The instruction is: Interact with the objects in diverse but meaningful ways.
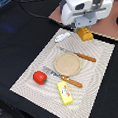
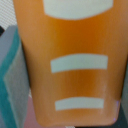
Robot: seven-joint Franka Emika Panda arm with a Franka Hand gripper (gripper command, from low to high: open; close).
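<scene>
A woven beige placemat (image 1: pixel 92 67), rectangular and finely ribbed, is laid on a dark tabletop (image 1: pixel 21 42) and is taken as the landmark.

At the middle of the placemat a round tan plate (image 1: pixel 67 64) is set, flat and matte. Beside the plate, on the side toward the arm, a knife (image 1: pixel 79 55) with a wooden handle is laid; on the opposite side a second wooden-handled utensil (image 1: pixel 65 77) is laid, its metal end pointing toward the tomato.

A red tomato (image 1: pixel 40 77), round and glossy, is placed near the placemat's edge at the exterior view's left. A yellow rectangular packet (image 1: pixel 65 92) is placed near the placemat's near edge; a red label is seen on its top, but the writing is too blurred to be read.

A white fish (image 1: pixel 62 36), elongated and smooth, is laid at the far corner of the placemat, at the exterior view's left of the bread loaf.

The orange-brown bread loaf (image 1: pixel 85 33) is found at the far edge of the placemat, directly under the white arm housing. In the wrist view the bread loaf (image 2: pixel 75 65) fills the frame: a smooth orange surface crossed by pale cream bars, with a grey-and-teal pad (image 2: pixel 11 85) just beside it.

The gripper (image 1: pixel 85 29) is lowered over the loaf; its jaws are clenched on it.
</scene>
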